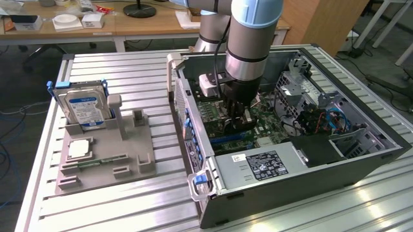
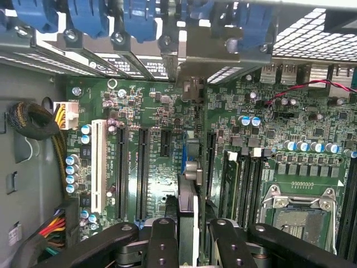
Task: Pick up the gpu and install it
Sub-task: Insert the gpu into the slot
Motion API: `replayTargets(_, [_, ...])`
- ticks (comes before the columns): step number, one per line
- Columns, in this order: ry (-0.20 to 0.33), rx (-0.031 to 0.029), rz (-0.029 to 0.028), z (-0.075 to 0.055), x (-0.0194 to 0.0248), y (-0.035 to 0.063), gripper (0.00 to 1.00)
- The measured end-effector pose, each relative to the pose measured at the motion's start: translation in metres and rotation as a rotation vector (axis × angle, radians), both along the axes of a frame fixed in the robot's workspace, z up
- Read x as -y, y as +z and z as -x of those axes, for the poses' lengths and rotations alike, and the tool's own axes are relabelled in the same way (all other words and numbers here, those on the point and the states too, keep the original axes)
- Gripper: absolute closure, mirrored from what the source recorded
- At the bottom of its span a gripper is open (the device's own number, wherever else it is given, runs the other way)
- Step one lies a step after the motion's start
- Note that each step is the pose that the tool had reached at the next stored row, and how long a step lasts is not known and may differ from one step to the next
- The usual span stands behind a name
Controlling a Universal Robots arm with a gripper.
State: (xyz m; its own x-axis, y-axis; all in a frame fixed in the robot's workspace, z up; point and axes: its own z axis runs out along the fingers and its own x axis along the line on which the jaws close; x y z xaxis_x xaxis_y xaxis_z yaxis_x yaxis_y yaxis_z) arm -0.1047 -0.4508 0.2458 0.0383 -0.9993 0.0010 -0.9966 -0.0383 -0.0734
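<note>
Currently the open computer case (image 1: 361, 159) surrounds the gripper (image 2: 192, 230), which hangs from the arm (image 1: 252, 38) down inside it. The motherboard (image 2: 145, 111) lies directly beyond the fingertips, its long black slots running alongside them. The fingers (image 2: 162, 243) are drawn in to a narrow gap and clamp the gpu (image 2: 188, 187) by its two faces. The card is seen edge-on, dead centre between the fingers, and runs out past them toward the case's rear slot brackets (image 2: 184, 56). Cannot tell whether it is seated. Hard drive (image 1: 82, 107): outside the case, well apart from the gripper.
</note>
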Motion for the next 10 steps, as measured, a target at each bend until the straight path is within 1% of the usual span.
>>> replayTargets(2, [0.0, 0.0, 0.0, 0.0, 0.0, 0.0, 0.73])
replayTargets(5, [0.0, 0.0, 0.0001, 0.0, 0.0013, 0.0, 0.73])
replayTargets(10, [0.0, 0.0, 0.0, 0.0, 0.0014, 0.0, 0.73])
